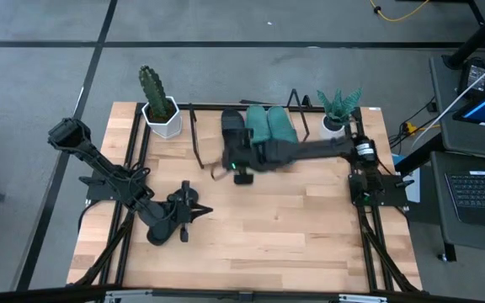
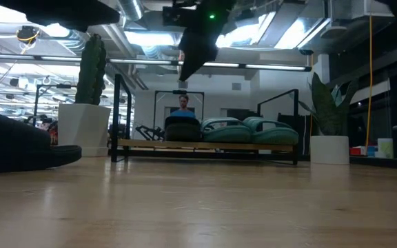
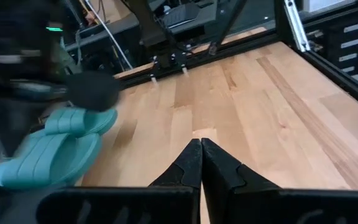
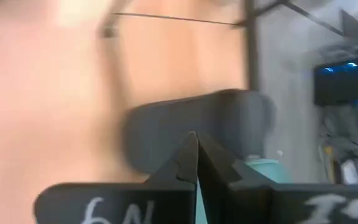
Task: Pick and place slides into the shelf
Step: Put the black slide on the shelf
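The right gripper, fingers pressed together and empty, partly hides the black slide beside two teal slides on the shelf. The left gripper is pinched closed too.

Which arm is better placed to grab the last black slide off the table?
Probably left: the black slide lies on the table's left side, nearer the left gripper; the right gripper is up at the shelf.

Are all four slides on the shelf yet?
No. The low view shows one black rubbery slide and two teal-green slides on the slanted wooden shelf; another black slide lies on the table.
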Robot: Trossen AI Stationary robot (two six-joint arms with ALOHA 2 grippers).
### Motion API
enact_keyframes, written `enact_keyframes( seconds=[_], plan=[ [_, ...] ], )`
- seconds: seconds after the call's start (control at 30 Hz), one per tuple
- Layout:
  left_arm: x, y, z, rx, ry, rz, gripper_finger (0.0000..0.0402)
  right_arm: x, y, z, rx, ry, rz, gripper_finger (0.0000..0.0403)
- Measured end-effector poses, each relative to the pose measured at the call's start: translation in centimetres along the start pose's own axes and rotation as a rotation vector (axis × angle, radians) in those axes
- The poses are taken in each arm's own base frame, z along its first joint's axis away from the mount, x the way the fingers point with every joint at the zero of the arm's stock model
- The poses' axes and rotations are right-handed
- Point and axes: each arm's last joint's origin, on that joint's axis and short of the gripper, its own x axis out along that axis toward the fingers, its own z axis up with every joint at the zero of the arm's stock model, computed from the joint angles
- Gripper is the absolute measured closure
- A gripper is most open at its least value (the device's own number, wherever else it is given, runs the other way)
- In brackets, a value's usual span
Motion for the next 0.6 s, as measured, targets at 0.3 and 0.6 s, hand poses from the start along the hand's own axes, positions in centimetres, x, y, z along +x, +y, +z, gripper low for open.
enact_keyframes(
  seconds=[0.3,0.6],
  plan=[
    [-0.9,-0.9,0.8,-0.041,-0.069,-0.04,0.0401,-5.4,6.4,-6.4,0.15,-0.326,0.066,0.0399],
    [-0.7,-1.0,4.2,-0.052,-0.029,-0.035,0.0401,-9.0,12.2,-15.0,0.273,-0.717,0.234,0.039]
  ],
)
